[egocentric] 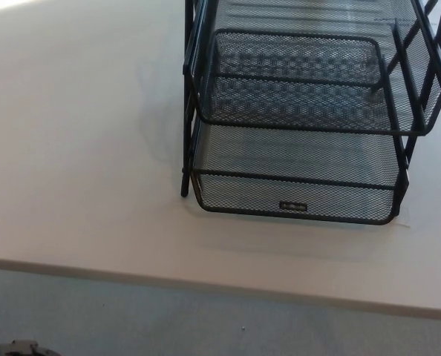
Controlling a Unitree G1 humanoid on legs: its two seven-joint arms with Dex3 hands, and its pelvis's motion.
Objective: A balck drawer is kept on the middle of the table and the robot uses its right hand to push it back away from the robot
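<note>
The worktop (79, 148) is a pale, plain surface filling most of the head view, its near edge running across the lower part of the picture with grey floor (206, 319) below it. The black drawer (295, 159) stands on the worktop toward the right of the view, a wire-mesh rack of stacked trays in a black frame. Its lowest tray (295, 194) projects furthest toward the near edge and carries a small label plate (293, 206) on its front wall; the tray above it (295, 81) sits further back. A dark part of the robot (16, 348) shows at the bottom left corner, too little to identify. No robot hand is visible, so neither its opening nor its hold can be reported, and the drawer's place cannot be given relative to it.
</note>
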